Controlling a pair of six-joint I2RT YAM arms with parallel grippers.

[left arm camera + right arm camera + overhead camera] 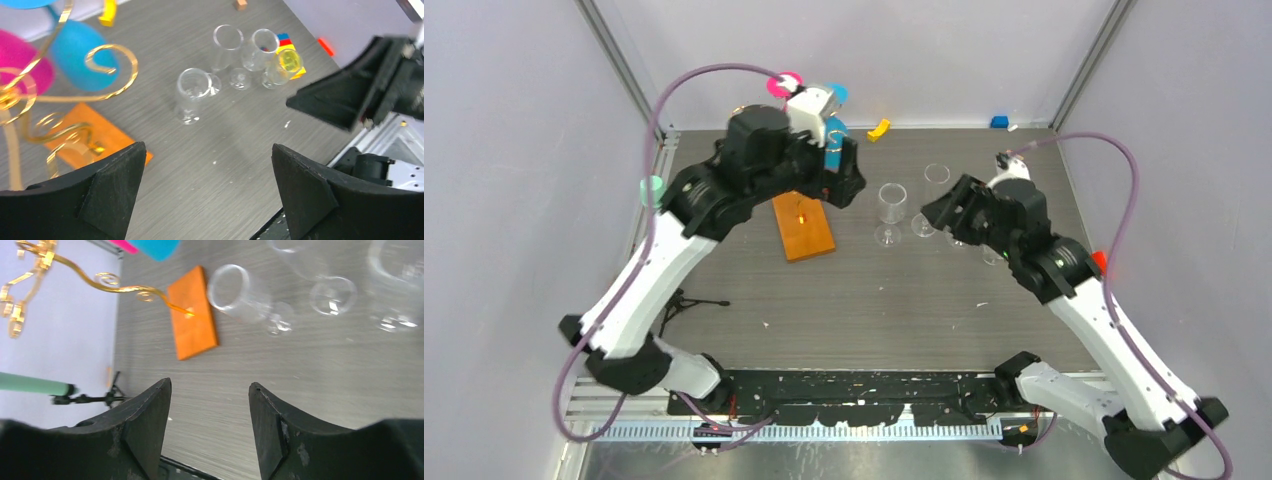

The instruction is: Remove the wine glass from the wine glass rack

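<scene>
**Item:** wine glass [891, 203], clear, stemmed.

**Location:** upright on the table [874, 310], just right of the orange base of the wine glass rack [804, 232]. It touches neither the rack nor either arm.

**Status, as I judge it:** the removal is not done yet. This glass stands off the rack, but one still hanging there has yet to be gripped and taken off.

**Left gripper** [208, 150]: jaws spread wide with nothing between them. It hangs over the rack's base, with the glass just ahead of it.

**Right gripper** [210, 385]: jaws parted, nothing held. It faces the same glass from the other side.

**Count from my screens:**
- Rack: one, with gold spiral arms on a central post.
- Clear glasses [262, 47] on the table: four in the left wrist view. These are the one entered above plus three bunched together further right, one of them tinted yellow.
- Coloured glasses up among the spiral arms: one pink glass [784, 83] and one blue glass [82, 55].
- One green item [652, 188] off the rack's left side. Too little of it shows for me to say whether it is a glass.
- Arms: two.
</scene>
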